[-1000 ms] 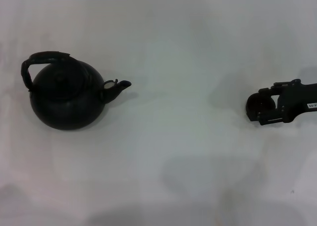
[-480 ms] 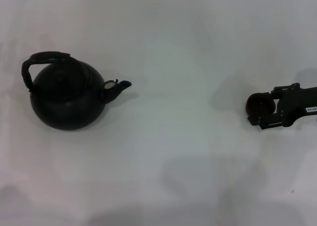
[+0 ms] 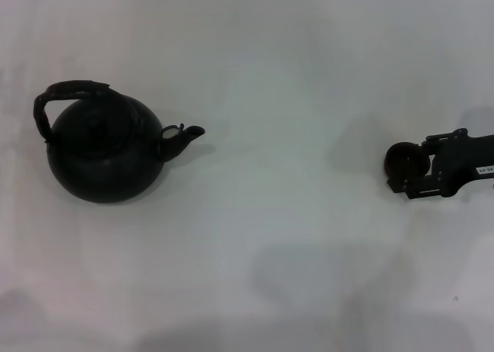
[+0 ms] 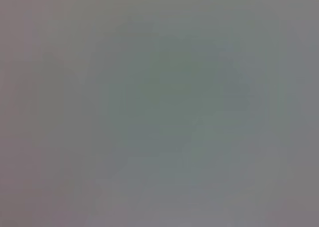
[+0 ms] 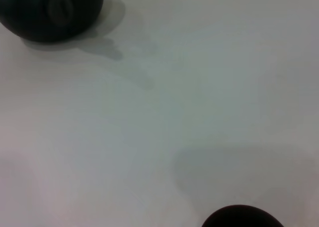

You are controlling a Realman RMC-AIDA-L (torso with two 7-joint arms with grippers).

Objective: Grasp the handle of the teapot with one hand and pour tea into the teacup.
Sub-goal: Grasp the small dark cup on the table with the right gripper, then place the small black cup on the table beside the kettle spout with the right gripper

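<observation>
One small white label sits on the right arm near the head view's right edge; I can't read what's on it. No other writing that I can make out.

Right claw (image 3: 409, 176) is low over the desk (image 3: 293, 82) on the right side, w/ the teacup (image 3: 406, 161) right at its tip. Cup looks to be touching or sitting between the fingers, but I can't tell if the claw is closed on it or just beside it, and can't tell how far open it is. In the right wrist view the cup's dark rim (image 5: 242, 217) pokes in at the frame edge, close to the cam.

Teapot (image 3: 103, 153) stands upright well apart, far left of the desk, spout aimed toward the cup side. Handle (image 3: 65, 93) arches over its top, leaning to the back-left. Nothing is touching it.

Left claw isn't visible; left wrist view shows only flat grey.
</observation>
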